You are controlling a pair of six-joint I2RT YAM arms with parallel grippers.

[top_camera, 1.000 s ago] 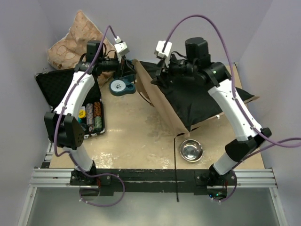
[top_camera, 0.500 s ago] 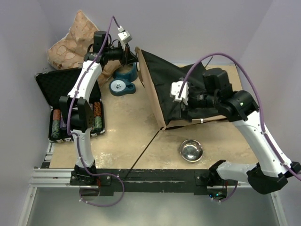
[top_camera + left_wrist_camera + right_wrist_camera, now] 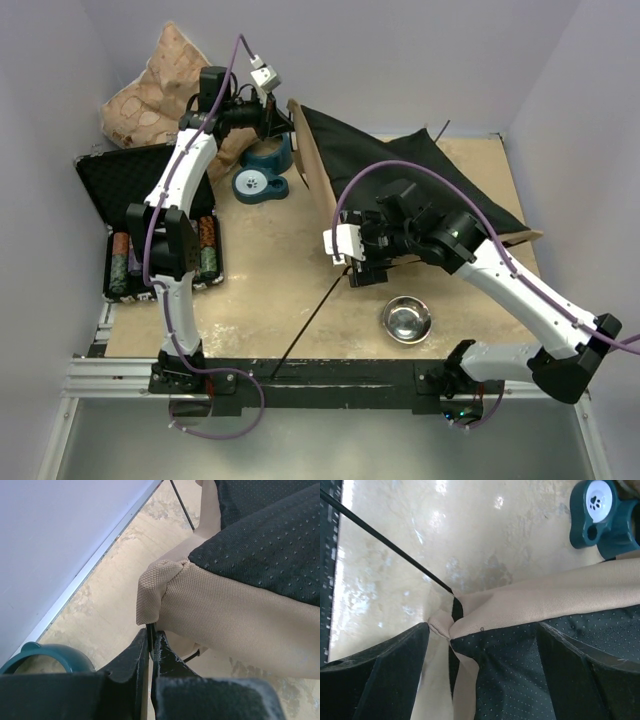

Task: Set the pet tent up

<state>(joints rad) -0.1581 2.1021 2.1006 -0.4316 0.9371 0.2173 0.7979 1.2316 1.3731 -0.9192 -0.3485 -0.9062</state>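
Pinching the far corner of the pet tent (image 3: pixel 400 190), slumped over the back right of the table (image 3: pixel 270 280), in the shut left gripper (image 3: pixel 151 640) and straddling its near corner with the wide-open, empty right gripper (image 3: pixel 484 630), best closing squarely on the seam beside the pole (image 3: pixel 385 535) before lifting

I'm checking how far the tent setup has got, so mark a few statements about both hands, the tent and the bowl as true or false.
1. The left hand is shut on the far corner of the pet tent. True.
2. The right hand is clamped on the tent's near corner. False: its fingers stand open, one on each side of that corner.
3. A thin dark pole sticks out from the near corner toward the arm bases. True.
4. The steel bowl sits on the tent. False: it sits on the table, apart from the tent.
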